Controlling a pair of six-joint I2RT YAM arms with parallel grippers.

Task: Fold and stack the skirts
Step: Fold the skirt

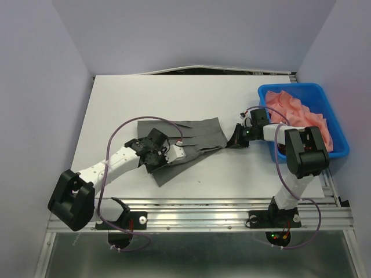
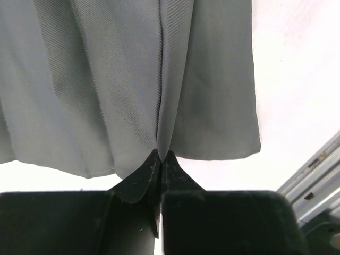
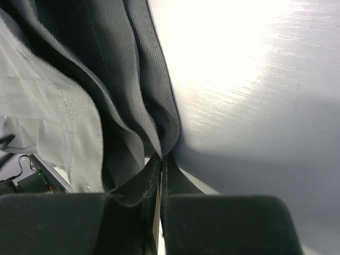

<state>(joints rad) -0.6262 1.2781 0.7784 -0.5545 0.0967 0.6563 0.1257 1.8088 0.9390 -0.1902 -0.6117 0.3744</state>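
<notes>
Closest to my left wrist lens are the black fingers [image 2: 139, 183] of the left gripper [image 2: 161, 155]. They are pressed together, with a pleat at the hem of the grey skirt [image 2: 133, 79] pinched between their tips. From that pinch the cloth fans away toward 12 o'clock in long soft folds. Its hem runs across the view just above the fingertips, and bare white worktop [image 2: 297, 69] shows at 3 o'clock.

The right wrist view is much the same: the right gripper [image 3: 161, 156] is clamped shut on an edge of the same skirt. The dark folds rise from the tips toward 11 o'clock, and a paler panel of the fabric (the inner side, I think, though I cannot be sure) hangs at 9 o'clock.

In the overhead view the skirt lies spread around the middle of the worktop, with pleats running roughly from 9 to 3 o'clock. The left arm holds it at its 8 o'clock end and the right arm holds it at its 3 o'clock edge. A blue bin [image 1: 272, 91] sits at 2 o'clock on the worktop, just beside the right arm. It is filled with crumpled salmon-pink cloth [image 1: 304, 113], and I cannot tell what kind of garment that is.
</notes>
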